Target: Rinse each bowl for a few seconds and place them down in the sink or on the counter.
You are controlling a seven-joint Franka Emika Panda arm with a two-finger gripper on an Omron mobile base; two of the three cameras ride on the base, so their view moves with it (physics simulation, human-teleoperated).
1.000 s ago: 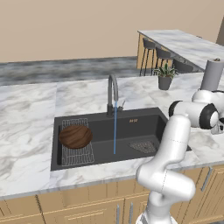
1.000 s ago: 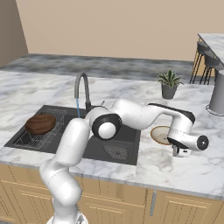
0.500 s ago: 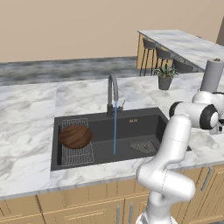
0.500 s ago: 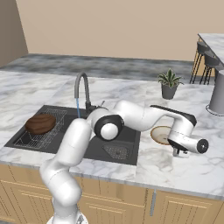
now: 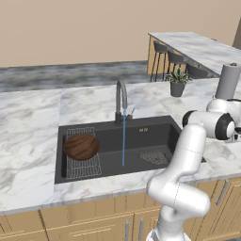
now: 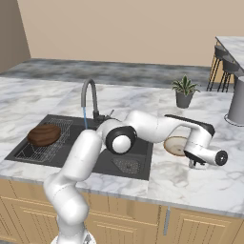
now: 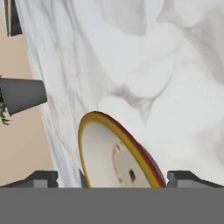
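Fingers: the gripper is standing with its two dark tips spread wide, one on each side of the tan bowl, gripping nothing.
Change: over the last second the hand is barely shifting beside the tan bowl; the spread of the fingers is staying the same.
Tan bowl: lying flat on the counter, just right of the sink; its pale yellow rim is sitting between the tips, not clasped.
Hand: hanging low over the counter at the bowl's near side in the right base view.
Plant pot: standing behind the bowl, well apart.
Dark bowl: resting on the wire rack in the sink's left part.
Tap: running a thin stream into the basin.
Meaning: the tan bowl is probably waiting to be grasped and carried under the water; closing on its rim looks like the next step.
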